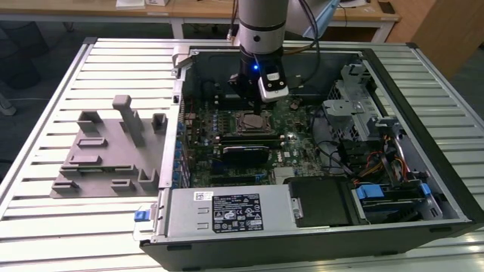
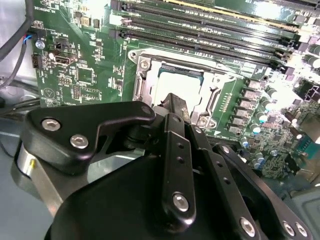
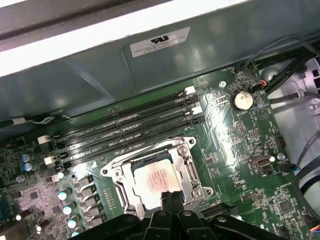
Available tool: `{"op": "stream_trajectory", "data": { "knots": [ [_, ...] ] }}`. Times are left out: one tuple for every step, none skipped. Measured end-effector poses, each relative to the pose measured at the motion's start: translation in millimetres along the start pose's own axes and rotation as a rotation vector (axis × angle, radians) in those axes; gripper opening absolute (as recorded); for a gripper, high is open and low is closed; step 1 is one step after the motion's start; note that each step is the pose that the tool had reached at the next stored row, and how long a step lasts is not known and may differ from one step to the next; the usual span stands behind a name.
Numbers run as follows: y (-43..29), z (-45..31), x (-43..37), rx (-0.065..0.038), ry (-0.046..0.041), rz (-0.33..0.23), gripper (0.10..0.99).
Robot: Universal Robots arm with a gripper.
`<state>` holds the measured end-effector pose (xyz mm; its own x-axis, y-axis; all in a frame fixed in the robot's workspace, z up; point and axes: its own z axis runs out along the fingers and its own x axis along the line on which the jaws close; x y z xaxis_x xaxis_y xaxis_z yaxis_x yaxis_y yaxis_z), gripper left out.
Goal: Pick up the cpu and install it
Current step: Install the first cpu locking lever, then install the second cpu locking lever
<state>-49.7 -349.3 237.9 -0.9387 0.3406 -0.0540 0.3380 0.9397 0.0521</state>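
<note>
Gripper point(image 3: 170, 197) fingers look pressed together, empty, above the small silver-topped square cpu point(image 3: 155, 177), which lies inside the metal-framed socket point(image 3: 189, 170) at the board's centre. Descending could jolt the chip toward 12 o'clock, bending pins.

Slatted pale metal worktop point(image 1: 113, 68), ribbed crosswise and reaching past both sides of the load. Directly on it: toward the exterior view's left, a grey tray point(image 1: 102, 164) with upright posts and small blocks, lying flat; just beside that, toward the exterior view's right, an open black computer case point(image 1: 318, 238) on its side, green motherboard point(image 1: 291, 141) facing up within, silver power supply point(image 1: 223, 212) at the near edge.
</note>
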Motion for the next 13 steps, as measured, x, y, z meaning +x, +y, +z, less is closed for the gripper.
{"op": "stream_trajectory", "data": {
  "knots": [
    [0.0, -0.1, 0.0, 0.000, 0.0000, 0.000, 0.106],
    [0.1, -1.1, -0.1, 0.000, 0.0000, 0.000, 0.106],
    [0.1, -2.1, -0.1, 0.000, 0.0000, 0.000, 0.106],
    [0.1, -2.2, -0.1, 0.000, 0.0000, 0.000, 0.106],
    [0.1, -2.3, -0.1, 0.000, 0.0000, 0.000, 0.106],
    [0.1, -2.4, -0.1, 0.000, 0.0000, 0.000, 0.106],
    [0.1, -2.5, -0.1, 0.000, 0.0000, 0.000, 0.106],
    [0.1, -2.5, -0.1, 0.000, 0.0000, 0.000, 0.106],
    [0.2, -2.7, -0.2, 0.000, 0.0000, 0.000, 0.106],
    [0.2, -2.8, -0.1, 0.000, 0.0000, 0.000, 0.106],
    [0.1, -2.8, -0.2, 0.000, 0.0000, 0.000, 0.106],
    [0.2, -3.1, -0.2, 0.000, 0.0000, 0.000, 0.106],
    [0.2, -3.9, -0.2, 0.001, 0.0000, 0.000, 0.106]
  ]
}}
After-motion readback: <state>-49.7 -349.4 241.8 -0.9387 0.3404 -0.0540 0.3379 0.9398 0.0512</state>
